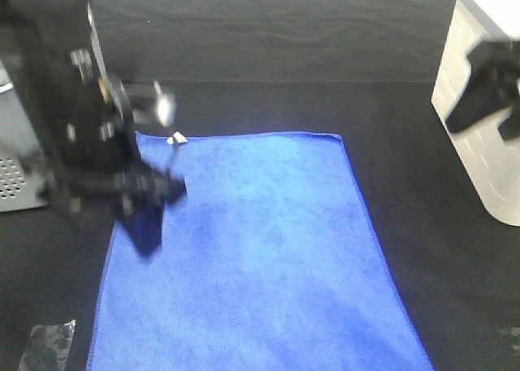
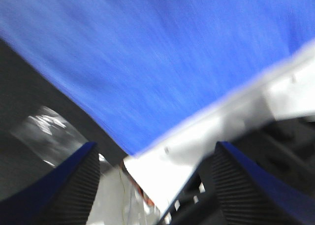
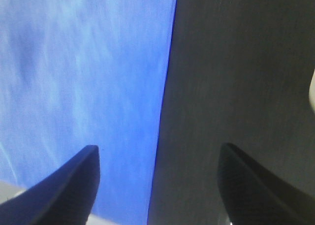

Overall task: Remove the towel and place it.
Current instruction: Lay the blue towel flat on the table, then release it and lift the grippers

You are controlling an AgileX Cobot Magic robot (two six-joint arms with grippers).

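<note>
The towel (image 1: 268, 257) is a large bright royal-blue cloth with a soft, slightly mottled nap. It lies spread flat and open on the dark surface (image 1: 268, 54), filling the centre and lower part of the exterior high frame. Its lower end runs out past the bottom edge. It looks narrower at the top and wider below. A stitched hem (image 1: 370, 225) runs straight down its right side. A small white tag (image 1: 176, 139) sticks out at its upper left corner. No folds or bunching show.

towel (image 1: 260, 257) flat on table (image 1: 276, 38), basket (image 1: 12, 176) far left, bin (image 1: 479, 172) right
</note>
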